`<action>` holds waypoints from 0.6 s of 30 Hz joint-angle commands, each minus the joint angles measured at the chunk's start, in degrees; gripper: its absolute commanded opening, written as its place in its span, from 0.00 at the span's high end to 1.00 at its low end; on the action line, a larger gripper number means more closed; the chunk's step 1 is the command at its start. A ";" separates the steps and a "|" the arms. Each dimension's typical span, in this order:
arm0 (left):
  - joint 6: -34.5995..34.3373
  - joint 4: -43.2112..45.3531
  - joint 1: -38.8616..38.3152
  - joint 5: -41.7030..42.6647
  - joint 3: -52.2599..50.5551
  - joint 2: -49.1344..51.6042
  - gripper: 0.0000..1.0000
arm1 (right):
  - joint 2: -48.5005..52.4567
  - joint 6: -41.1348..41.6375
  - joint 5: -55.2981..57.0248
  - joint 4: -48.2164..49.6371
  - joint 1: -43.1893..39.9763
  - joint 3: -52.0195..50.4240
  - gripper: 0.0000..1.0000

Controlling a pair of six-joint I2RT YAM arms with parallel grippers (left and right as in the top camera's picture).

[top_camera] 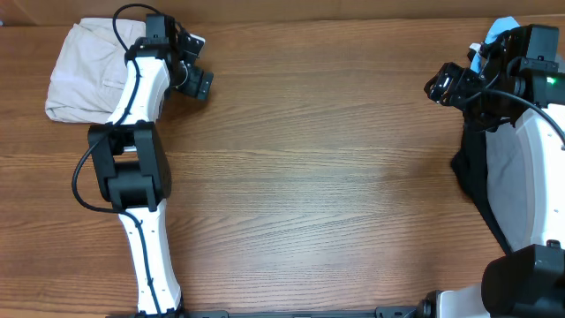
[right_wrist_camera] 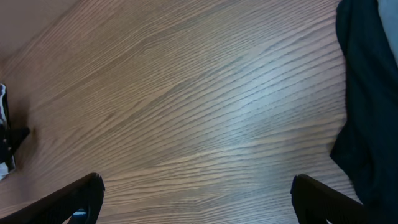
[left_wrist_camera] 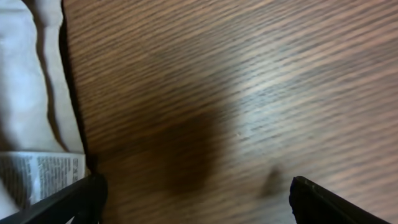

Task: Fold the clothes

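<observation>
Shorts (top_camera: 84,69) sit in a small soft heap at the far left corner of the table (top_camera: 309,177). They are pale beige & a bit lumpy. The left arm (top_camera: 141,88) lies over their right side, so that edge is hidden from above.

The left gripper (top_camera: 201,84) is just past the shorts, over bare wood. It is near them but not on them. Its fingers (left_wrist_camera: 74,199) are spread wide w/ nothing between them, only table. In the left wrist view the shorts' edge runs down the left side. A small white label (left_wrist_camera: 43,174) w/ tiny print shows there, right by one finger. Can't tell if the finger touches it.

The right gripper (top_camera: 439,87) is way over on the other side, well apart from the shorts. Its fingers (right_wrist_camera: 68,199) are wide too & hold nothing.

A dark cloth (right_wrist_camera: 367,106) lies just beside it at the right edge. A grey cloth (top_camera: 505,168) lies w/ the dark one, partly under the right arm (top_camera: 543,177). A bit of light blue cloth (top_camera: 499,28) peeks out at the far right corner.
</observation>
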 commanded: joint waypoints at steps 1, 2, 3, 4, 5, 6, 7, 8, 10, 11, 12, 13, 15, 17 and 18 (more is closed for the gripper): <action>1.31 1.44 0.76 1.07 0.28 2.21 0.04 | -1.16 -0.46 0.37 0.04 0.22 1.40 0.00; 1.31 2.10 0.87 1.03 0.28 2.64 0.04 | -1.16 -0.46 0.37 0.00 0.22 1.40 0.00; 1.31 2.64 1.01 1.05 0.28 2.86 0.04 | -1.16 -0.46 0.39 -0.07 0.22 1.40 0.00; 1.31 3.19 1.16 1.03 0.28 3.17 0.03 | -1.16 -0.46 0.39 -0.13 0.22 1.40 0.00; 1.31 3.82 1.36 1.05 0.28 3.30 0.03 | -1.16 -0.46 0.39 -0.13 0.22 1.40 0.00; 1.31 4.37 1.51 1.05 0.28 3.69 0.03 | -1.16 -0.46 0.39 -0.15 0.22 1.40 0.00; 1.31 5.07 1.79 1.07 0.28 3.85 0.02 | -1.16 -0.46 0.37 -0.15 0.22 1.40 0.00; 1.31 5.68 2.01 1.05 0.28 4.22 0.02 | -1.16 -0.46 0.39 -0.17 0.22 1.40 0.00; 1.29 6.73 2.40 1.07 0.28 4.79 0.02 | -1.16 -0.46 0.39 -0.28 0.22 1.40 0.00; 1.29 7.13 2.54 1.05 0.28 5.05 0.02 | -1.16 -0.46 0.39 -0.33 0.22 1.40 0.00; 1.31 7.48 2.73 1.05 0.28 5.16 0.01 | -1.16 -0.46 0.39 -0.31 0.22 1.40 0.00; 1.31 7.85 2.89 1.05 0.28 5.46 0.02 | -1.16 -0.46 0.39 -0.31 0.22 1.40 0.00; 1.31 8.79 3.17 1.01 0.28 5.73 0.02 | -1.16 -0.46 0.39 -0.31 0.22 1.40 0.00; 1.29 9.90 3.48 1.05 0.28 5.77 0.02 | -1.16 -0.46 0.39 -0.33 0.22 1.40 0.00; 1.29 10.62 3.65 1.03 0.28 5.77 0.02 | -1.16 -0.46 0.37 -0.33 0.22 1.40 0.00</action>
